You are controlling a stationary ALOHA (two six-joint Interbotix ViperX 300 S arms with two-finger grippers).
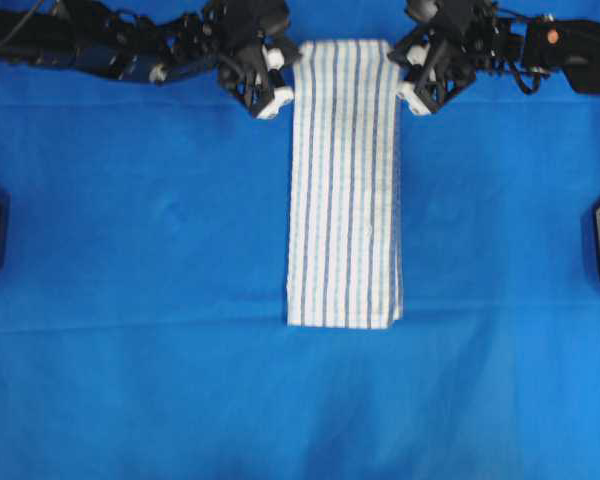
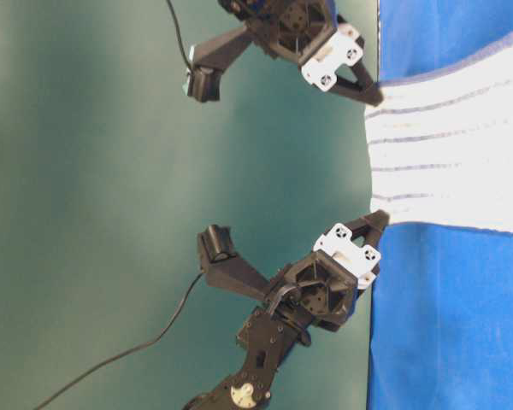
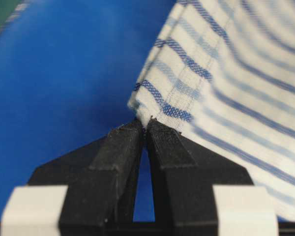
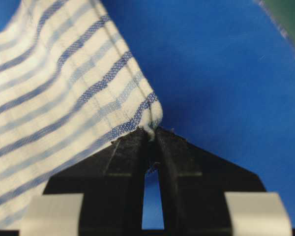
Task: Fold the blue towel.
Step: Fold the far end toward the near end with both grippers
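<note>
**Both grippers pinching top corners of striped towel**

Left arm cut off at the top-left edge of the overhead view; some black arm links and the black left gripper [image 1: 276,72] with white finger blocks show. Its jaws are pressed together on the towel's top-left corner; the left wrist view shows the fingertips [image 3: 132,135] clamping the hemmed corner, only a thin slit between them.

White woven rectangular towel with thin dark-blue and light-blue stripes [image 1: 345,190] lies as a long narrow strip down the middle of the plain solid-blue table cloth [image 1: 130,250], folded in layers, edges stacked at the lower right. Top end sits between the two grippers. In the table-level view that end looks lifted off the cloth, the rest cut off at the frame's right edge. Weave is coarse, stitched hem visible.

Black right gripper [image 1: 408,75] pinches the top-right corner, jaws nearly closed with cloth bunched at the tips [image 4: 137,137]. Right arm cut off at the top-right. Black fixtures at both side edges are partly cropped, hard to identify.
</note>
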